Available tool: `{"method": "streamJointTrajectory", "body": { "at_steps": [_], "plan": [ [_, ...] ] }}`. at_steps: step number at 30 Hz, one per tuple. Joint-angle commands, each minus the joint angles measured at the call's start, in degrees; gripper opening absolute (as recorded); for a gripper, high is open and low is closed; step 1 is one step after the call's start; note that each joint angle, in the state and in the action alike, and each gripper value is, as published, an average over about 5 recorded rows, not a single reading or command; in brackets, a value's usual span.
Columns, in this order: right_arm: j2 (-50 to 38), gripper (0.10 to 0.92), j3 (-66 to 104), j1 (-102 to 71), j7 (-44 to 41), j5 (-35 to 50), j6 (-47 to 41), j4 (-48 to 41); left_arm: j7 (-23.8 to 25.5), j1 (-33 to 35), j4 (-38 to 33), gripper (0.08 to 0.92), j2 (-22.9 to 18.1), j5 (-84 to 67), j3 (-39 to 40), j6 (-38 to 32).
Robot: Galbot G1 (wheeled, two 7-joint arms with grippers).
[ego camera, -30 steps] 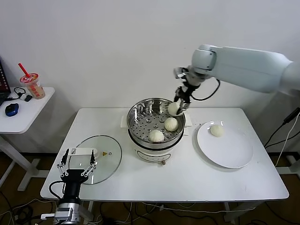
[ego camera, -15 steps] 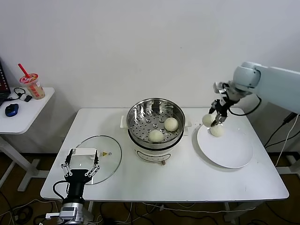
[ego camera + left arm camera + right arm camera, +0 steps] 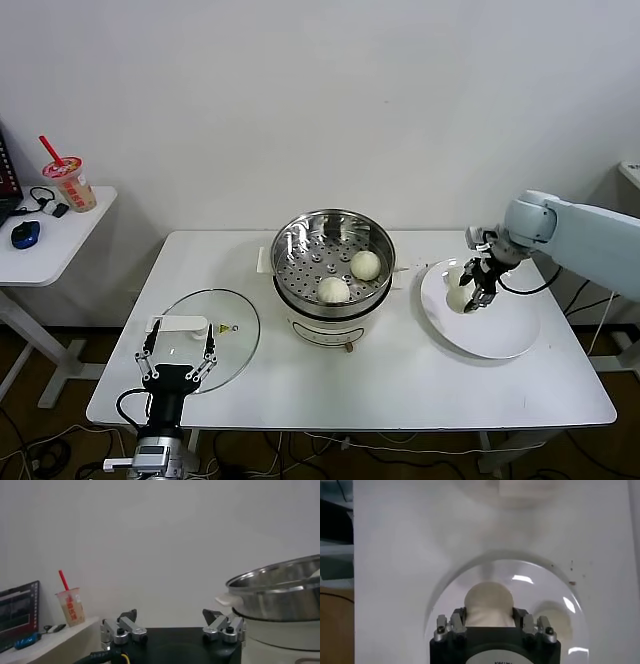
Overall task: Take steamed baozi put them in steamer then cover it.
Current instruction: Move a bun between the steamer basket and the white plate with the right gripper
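Right gripper (image 3: 474, 297) lower now, jaws gripping 1 baozi (image 3: 458, 298) over plate (image 3: 500, 335).

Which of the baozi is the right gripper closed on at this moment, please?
The baozi over the white plate, clamped in the right gripper. Two others lie free on the steamer tray, far from either gripper, and one on the plate.

A white table (image 3: 350, 390) carries the steamer (image 3: 333, 270), a white plate (image 3: 500, 330) and a glass lid (image 3: 215, 335).
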Motion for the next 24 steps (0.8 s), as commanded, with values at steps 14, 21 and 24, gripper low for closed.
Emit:
{"method": "streamJointTrajectory", "body": {
  "at_steps": [14, 21, 24],
  "plan": [
    [5.79, 0.619, 10.15, -10.83, 1.00, -4.37, -0.02, -7.55, -0.08, 0.15, 1.13, 0.823, -0.18, 1.08, 0.40, -0.30],
    [5.53, 0.619, 9.71, -10.82, 1.05, -4.27, -0.05, -6.79, -0.09, 0.08, 1.53, 0.823, -0.17, 1.24, 0.58, -0.42],
    [5.42, 0.619, 9.87, -11.17, 1.19, -4.26, -0.06, -6.69, -0.09, -0.11, 1.64, 0.823, -0.11, 1.28, 0.58, -0.41]
  ]
}}
